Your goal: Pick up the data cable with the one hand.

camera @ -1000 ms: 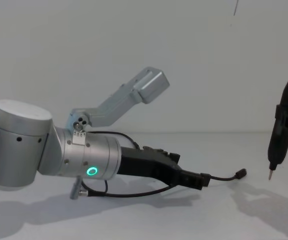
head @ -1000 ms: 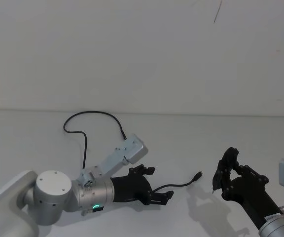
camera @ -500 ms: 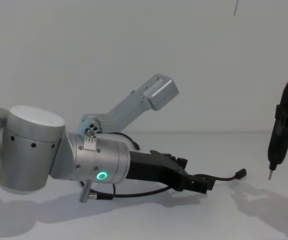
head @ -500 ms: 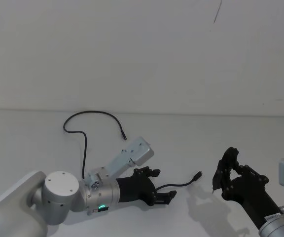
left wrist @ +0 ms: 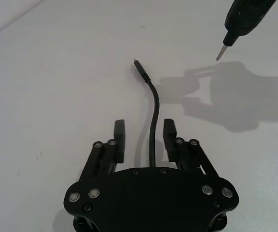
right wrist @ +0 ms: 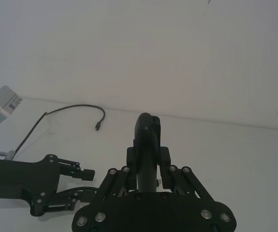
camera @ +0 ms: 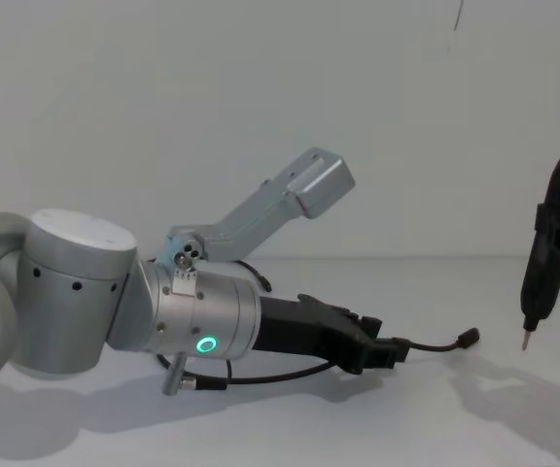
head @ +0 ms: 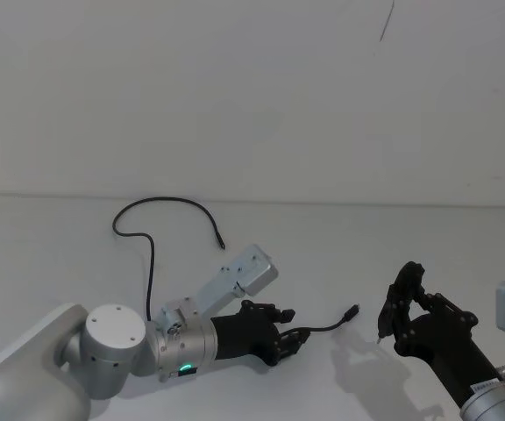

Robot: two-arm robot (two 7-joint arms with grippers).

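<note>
Black and angular, the left end effector (head: 295,338) sits low over the white surface (head: 463,254), reaching forward and to the right from its silver arm (head: 112,338). It is released. In the left wrist view its two fingers (left wrist: 119,133) stand apart with the data cable (left wrist: 153,116) running straight between them, nearer one finger than the other and touching neither, as far as can be seen. In the chest view the end effector (camera: 397,348) points along the surface, and the data cable (camera: 434,345) leaves its tip toward the right.

From the fingers the data cable (head: 327,328) goes on a short way and ends in a small black plug (head: 352,312), which lies between the two end effectors. Whether the plug (camera: 470,338) rests on the surface or sits just off it I cannot tell.

Back along the arm, a green ring (camera: 203,343) glows on the silver wrist. A silver box on an angled bracket (camera: 319,185) rises above it. A short black wire with a metal plug (camera: 178,379) hangs under the wrist.

Behind the arm a black cord (head: 165,202) lies on the surface in a wide loop. Its free end is near the silver box, and its join to the near stretch is hidden by the arm.

The right end effector (head: 381,330) hangs well to the right, clear of the plug, holding a black tool whose pale tip points down at the surface. It is clenched.
</note>
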